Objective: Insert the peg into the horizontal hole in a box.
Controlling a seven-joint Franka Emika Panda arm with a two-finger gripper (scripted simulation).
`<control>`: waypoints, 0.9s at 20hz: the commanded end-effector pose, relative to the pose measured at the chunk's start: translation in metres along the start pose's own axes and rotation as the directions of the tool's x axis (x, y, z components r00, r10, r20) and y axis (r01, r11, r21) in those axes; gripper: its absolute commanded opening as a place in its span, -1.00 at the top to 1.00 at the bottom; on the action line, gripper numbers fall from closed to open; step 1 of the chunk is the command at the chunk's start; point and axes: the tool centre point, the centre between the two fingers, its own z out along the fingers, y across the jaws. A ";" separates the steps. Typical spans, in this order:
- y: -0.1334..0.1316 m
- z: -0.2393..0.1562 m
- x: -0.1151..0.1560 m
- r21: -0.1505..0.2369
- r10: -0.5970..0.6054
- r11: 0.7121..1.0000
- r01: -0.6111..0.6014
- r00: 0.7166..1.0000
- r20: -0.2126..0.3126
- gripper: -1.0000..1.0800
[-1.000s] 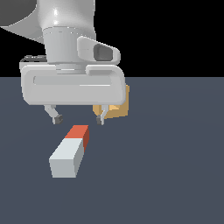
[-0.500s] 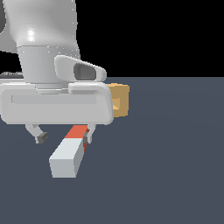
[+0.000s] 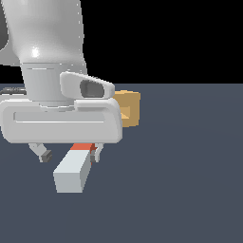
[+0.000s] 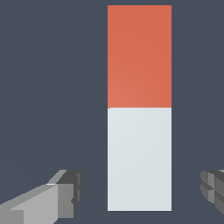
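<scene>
Wrist view shows the hand [image 4: 140, 197] spread wide and empty, fingers [image 4: 61, 197] straddling the peg [image 4: 139, 109] near its pale end (long axis crosswise to them).

The arm [image 3: 45, 42] showed glossy pale grey, a fat rounded column with a soft highlight; below it sat a wide, rounded-corner hand block [image 3: 59, 122] with a shallow recessed slot along its face, and a small hooded housing with a dark oval opening on top; the gripper [image 3: 70, 154] carried two slim grey fingers [image 4: 50, 199] tipped with darker ridged pads
</scene>
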 end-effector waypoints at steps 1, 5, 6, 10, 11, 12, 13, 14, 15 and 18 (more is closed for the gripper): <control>-0.001 0.011 0.000 0.001 0.000 1.000 0.000 1.000 0.000 -0.92; -0.001 0.029 0.000 0.000 -0.001 1.000 0.001 1.000 0.000 -0.92; -0.001 0.032 -0.001 0.000 -0.001 1.000 0.001 1.000 0.000 -0.92; 0.000 0.038 -0.001 0.000 -0.001 1.000 0.001 1.000 -0.001 -0.92; 0.000 0.038 -0.001 0.000 -0.001 1.000 0.001 1.000 -0.001 -0.92; 0.000 0.038 -0.001 0.000 -0.001 1.000 0.001 1.000 -0.001 1.00; 0.000 0.038 -0.001 0.000 -0.001 1.000 0.001 1.000 -0.001 1.00; 0.000 0.038 -0.001 0.000 -0.001 1.000 0.001 1.000 -0.001 1.00; 0.000 0.038 -0.001 0.000 -0.001 1.000 0.001 1.000 -0.001 1.00; 0.000 0.038 -0.001 0.000 -0.001 1.000 0.001 1.000 -0.001 1.00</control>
